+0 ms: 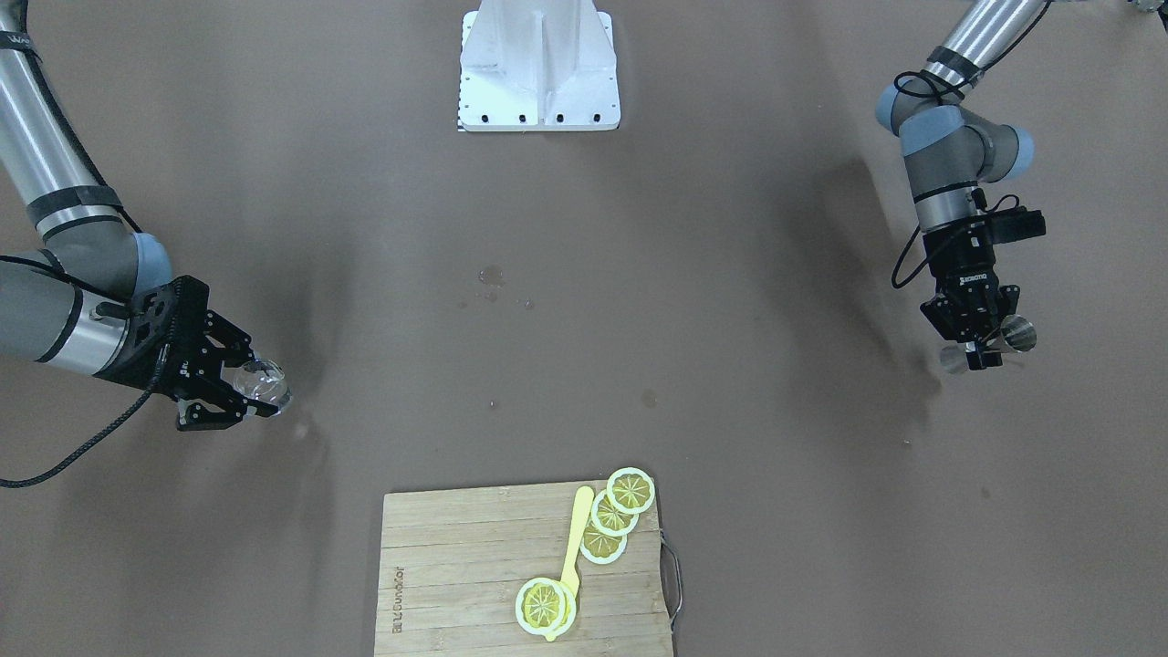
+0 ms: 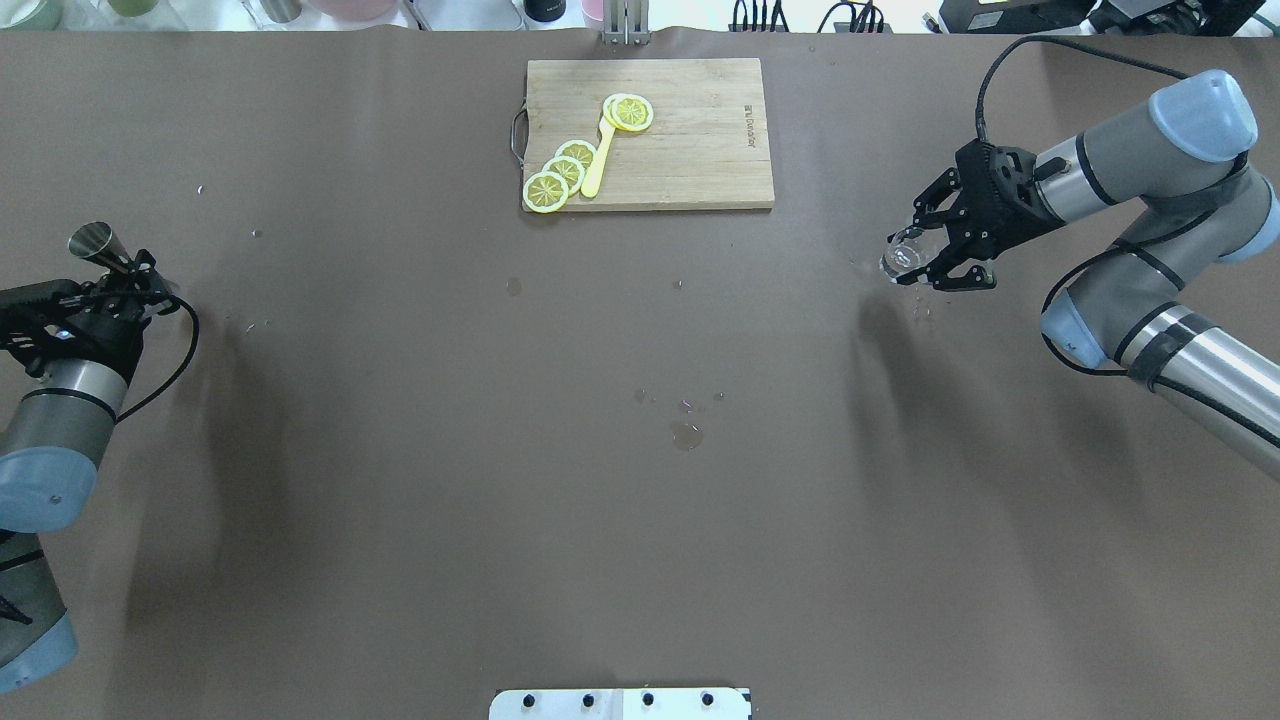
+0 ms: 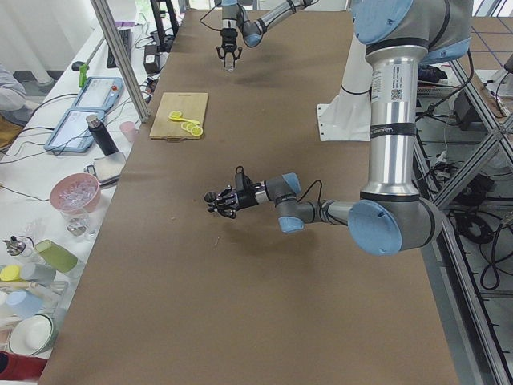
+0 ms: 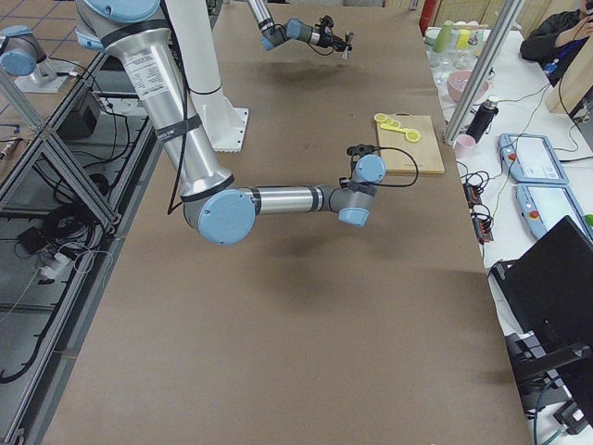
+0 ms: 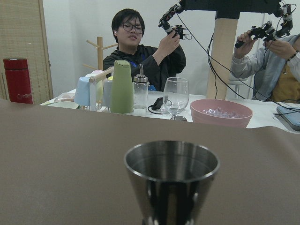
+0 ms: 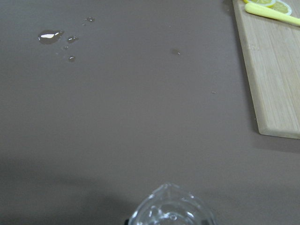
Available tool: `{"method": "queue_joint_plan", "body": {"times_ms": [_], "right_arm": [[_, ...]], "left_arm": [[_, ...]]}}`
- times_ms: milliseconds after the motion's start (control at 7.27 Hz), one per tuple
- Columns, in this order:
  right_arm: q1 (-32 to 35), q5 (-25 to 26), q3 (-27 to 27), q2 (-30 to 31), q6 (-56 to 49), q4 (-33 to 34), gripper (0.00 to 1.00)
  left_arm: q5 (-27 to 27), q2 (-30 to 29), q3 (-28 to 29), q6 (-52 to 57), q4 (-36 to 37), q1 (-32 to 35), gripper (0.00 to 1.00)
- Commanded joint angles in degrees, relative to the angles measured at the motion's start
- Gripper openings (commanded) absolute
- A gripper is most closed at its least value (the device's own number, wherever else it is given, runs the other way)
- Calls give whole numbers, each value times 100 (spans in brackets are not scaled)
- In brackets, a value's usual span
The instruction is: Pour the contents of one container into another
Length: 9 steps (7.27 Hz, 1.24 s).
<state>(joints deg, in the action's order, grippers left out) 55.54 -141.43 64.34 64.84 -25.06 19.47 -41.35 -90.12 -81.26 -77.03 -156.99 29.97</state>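
The left claw [image 1: 979, 354] is clamped on the narrow waist of the steel jigger [image 5: 171, 176], whose open mouth points upward above the fingers. The right claw [image 2: 925, 265] is clamped around the glass cup [image 2: 903, 258] and holds it above the table [image 2: 640, 520]. The cup is well apart from the jigger, so the pouring seems already over; whether the cup holds liquid I cannot tell.

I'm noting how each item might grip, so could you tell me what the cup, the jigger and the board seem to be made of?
The cup looks like clear glass: the table shows through it. The jigger looks like polished steel: grey, with mirror-like reflections. The board looks like matte wood, perhaps bamboo: joined strips show.
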Motion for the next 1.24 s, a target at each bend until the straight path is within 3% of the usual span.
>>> {"method": "queue_joint_plan", "body": {"times_ms": [0, 413, 1101], "right_arm": [[-175, 264, -228, -6, 10, -390, 0], [-175, 291, -316, -15, 97, -409, 0], [-193, 283, -378, -50, 273, -409, 0]], "left_arm": [[4, -93, 76, -31, 97, -52, 0], [4, -129, 67, -40, 107, -131, 2], [4, -137, 76, -49, 107, -228, 36]]}}
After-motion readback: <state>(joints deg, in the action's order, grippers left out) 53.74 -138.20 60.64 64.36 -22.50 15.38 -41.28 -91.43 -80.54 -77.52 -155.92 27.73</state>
